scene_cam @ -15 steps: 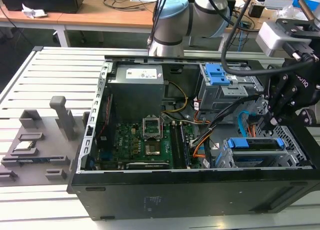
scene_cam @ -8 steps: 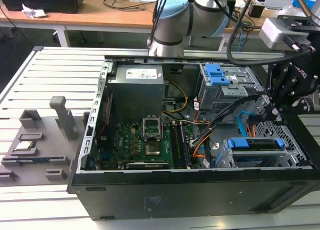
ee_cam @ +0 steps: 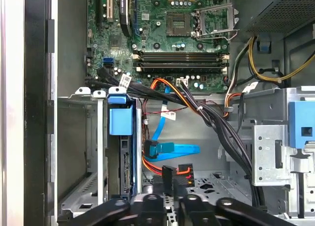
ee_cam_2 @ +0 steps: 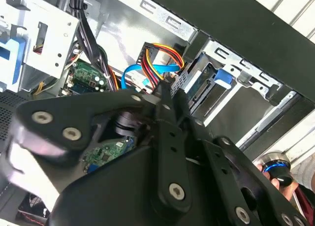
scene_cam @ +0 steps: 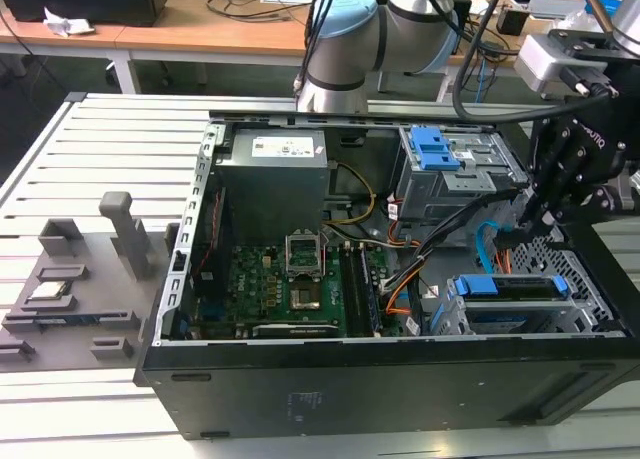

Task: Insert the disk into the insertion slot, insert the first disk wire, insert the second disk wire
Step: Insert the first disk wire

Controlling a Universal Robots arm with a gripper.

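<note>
Black and pinched almost closed, the tool grips the small connector of the first disk wire, just beside the disk, which sits in the insertion slot. Seating it well probably means squaring the plug to the disk's end and pressing straight. It should also stay clear of the second disk wire, which lies loose beyond.

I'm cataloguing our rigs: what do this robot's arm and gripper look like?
The arm has silver-grey rounded joints with pale blue caps, and black cables run beside it. The gripper is matte black, built of bar linkages with silver pivot pins.
</note>
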